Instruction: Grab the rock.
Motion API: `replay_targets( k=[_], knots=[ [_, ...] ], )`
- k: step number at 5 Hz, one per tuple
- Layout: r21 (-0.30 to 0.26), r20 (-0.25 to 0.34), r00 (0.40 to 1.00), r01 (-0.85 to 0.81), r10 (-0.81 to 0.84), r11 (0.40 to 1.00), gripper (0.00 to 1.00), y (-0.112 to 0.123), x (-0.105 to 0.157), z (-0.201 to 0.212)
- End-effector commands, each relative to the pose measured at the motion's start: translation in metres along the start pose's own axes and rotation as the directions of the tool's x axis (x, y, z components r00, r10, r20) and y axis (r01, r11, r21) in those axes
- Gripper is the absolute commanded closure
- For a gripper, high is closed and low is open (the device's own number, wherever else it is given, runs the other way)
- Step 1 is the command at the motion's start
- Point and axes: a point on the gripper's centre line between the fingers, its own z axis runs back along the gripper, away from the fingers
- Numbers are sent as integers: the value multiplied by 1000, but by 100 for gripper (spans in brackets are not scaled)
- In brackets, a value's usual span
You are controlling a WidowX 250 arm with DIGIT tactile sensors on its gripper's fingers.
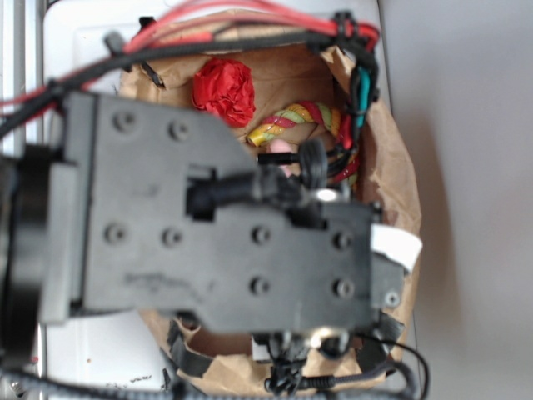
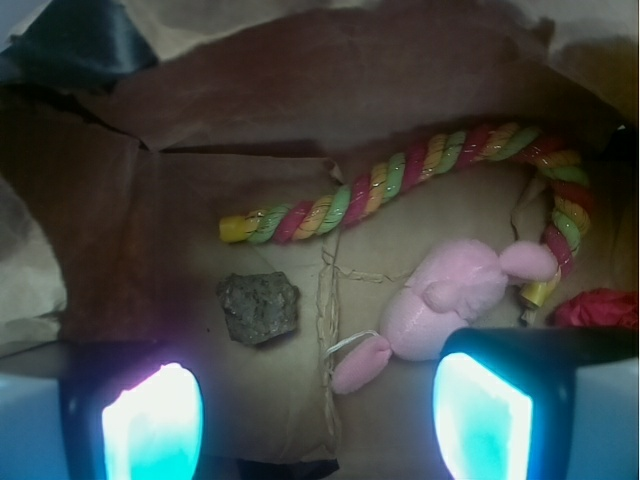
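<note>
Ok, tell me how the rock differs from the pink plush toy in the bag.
The rock is dark grey-brown; the pink plush toy is pale pink. The rock looks rough and angular, a compact lump; the plush toy looks soft and rounded, with limbs sticking out. The rock is the smaller of the two. The rock lies clear of the other items; the plush toy lies against the striped rope. Both rest on the floor of the brown paper bag.

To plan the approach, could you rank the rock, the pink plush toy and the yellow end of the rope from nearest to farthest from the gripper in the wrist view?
From the gripper:
1. Pink plush toy, right of centre.
2. Rock, left of centre, almost as close.
3. Yellow rope end, beyond the rock.
</note>
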Motion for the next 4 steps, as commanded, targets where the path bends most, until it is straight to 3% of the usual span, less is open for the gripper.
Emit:
replay_targets(
  k=[1,2,4],
  knots=[
    [-42,29,996,82,-81,996,0,-11,5,-1],
    [-51,27,989,148,-147,988,0,-13,5,-11],
    [-72,62,988,145,-141,987,0,-13,13,8]
  ],
)
